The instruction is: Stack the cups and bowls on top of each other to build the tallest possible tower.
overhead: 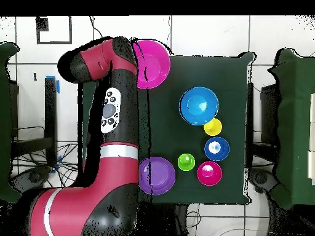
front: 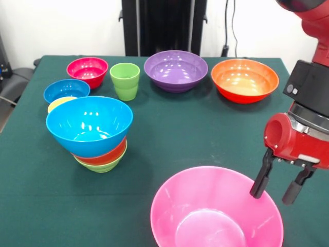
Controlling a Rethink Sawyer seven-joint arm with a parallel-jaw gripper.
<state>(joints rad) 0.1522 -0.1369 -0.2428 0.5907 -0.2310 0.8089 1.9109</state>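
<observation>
A large pink bowl (front: 205, 206) stands at the near edge of the table; it also shows in the overhead view (overhead: 155, 61). My gripper (front: 273, 194) hangs at its right rim, open. One finger (front: 259, 181) is over the rim and the other is just outside it, with nothing held. The tower (front: 97, 139) at the left is a large light blue bowl (front: 90, 125) (overhead: 199, 106) on a small orange-red bowl (front: 105, 155) and a small green bowl (front: 100, 166). The yellow cup (front: 58, 103) (overhead: 213, 127) stands just behind it. The green cup (front: 125, 81) (overhead: 186, 161) stands upright farther back.
Along the back stand a small magenta-red bowl (front: 87, 71), a large purple bowl (front: 176, 70) and a large orange bowl (front: 244, 80). A small dark blue bowl (front: 66, 91) sits at the left. The table has a dark green cloth (front: 195, 134). In the overhead view the arm (overhead: 114, 123) hides the gripper.
</observation>
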